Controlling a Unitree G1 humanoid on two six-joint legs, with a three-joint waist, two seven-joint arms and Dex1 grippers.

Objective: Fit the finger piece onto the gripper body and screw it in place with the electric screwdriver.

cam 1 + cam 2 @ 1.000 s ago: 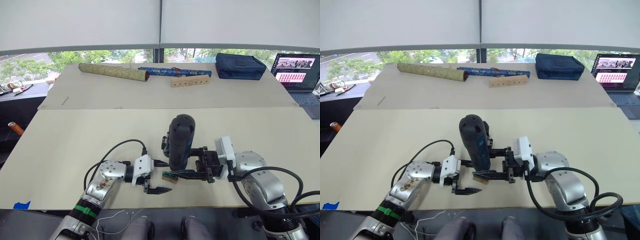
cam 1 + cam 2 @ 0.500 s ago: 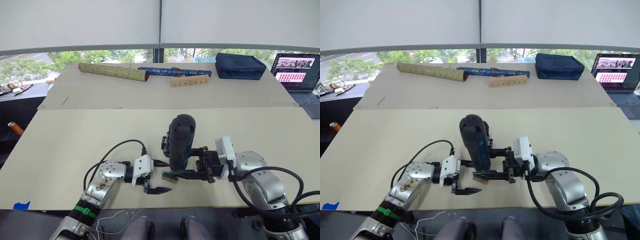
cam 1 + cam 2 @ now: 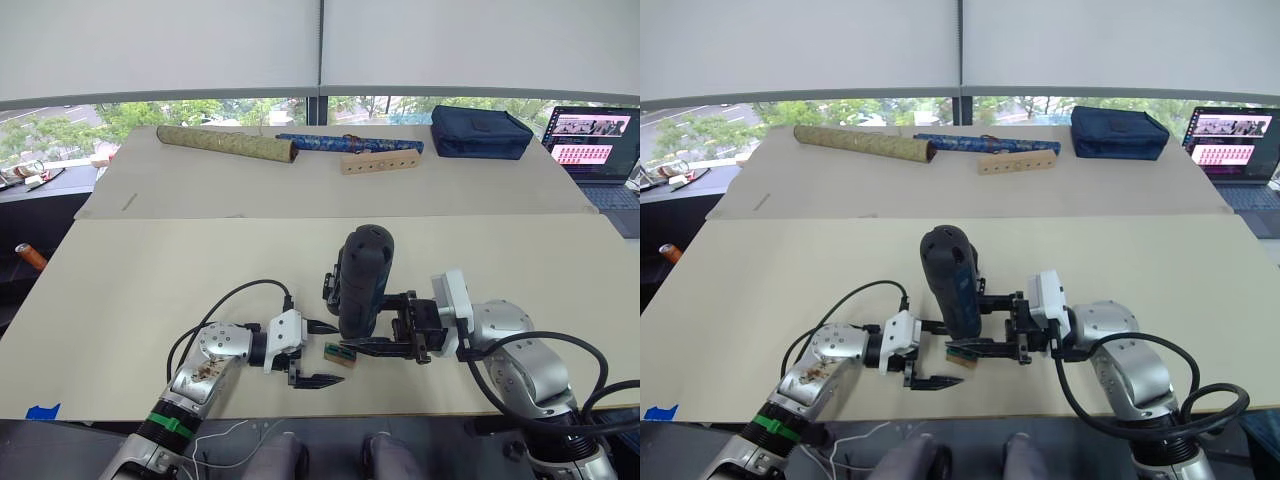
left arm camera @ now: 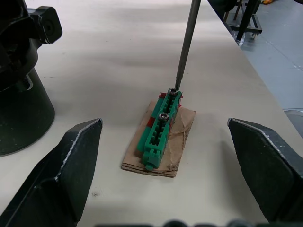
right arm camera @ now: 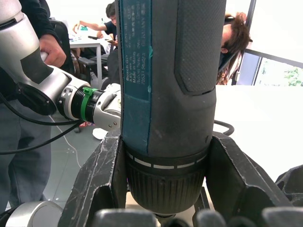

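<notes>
Beige table (image 3: pixel 150 270) in front, second table (image 3: pixel 480 185) behind it against the windows (image 3: pixel 200 110), white blinds (image 3: pixel 160 45) half down, trees outside. Laptop (image 3: pixel 592 140) open at far right, dark floor (image 4: pixel 279 71) beside.
</notes>
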